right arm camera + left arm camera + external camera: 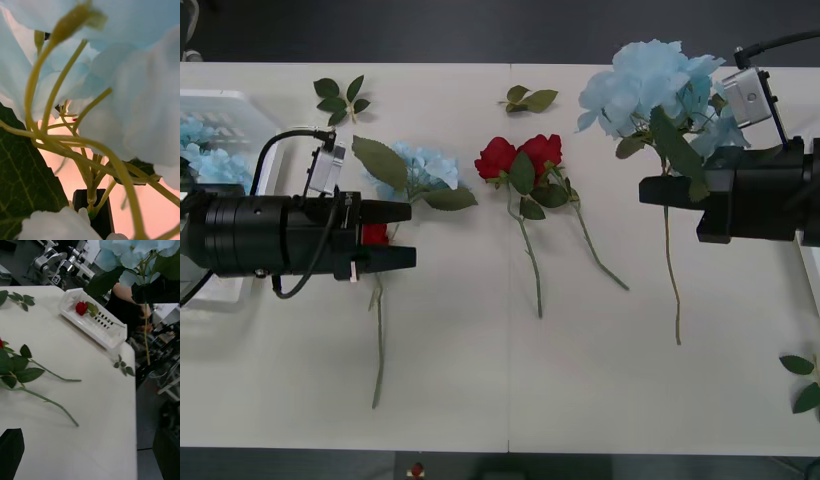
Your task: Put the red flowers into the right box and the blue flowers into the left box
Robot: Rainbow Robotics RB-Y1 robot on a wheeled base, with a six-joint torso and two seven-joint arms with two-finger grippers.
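Right gripper lifting a blue hydrangea; left gripper spread over a rose and hydrangea on the table.

Right gripper (650,192), mid right of the front view, is clenched on the stem of a blue hydrangea (650,80): head at upper right, stem hanging down toward centre right. Left gripper (402,235), mid left, has fingers parted and holds nothing, poised over a red rose (375,234) with a second hydrangea (425,165) just above it. Two more roses (520,157) lie at upper centre, stems trailing down. Left box (220,105) at the upper left edge has blue blooms in it; right box (93,324), upper middle of the left wrist view, holds one rose. Flowers look light, with soft heads and thin bendy stems; probably best gripped on the stem just under the head, not on the petals.
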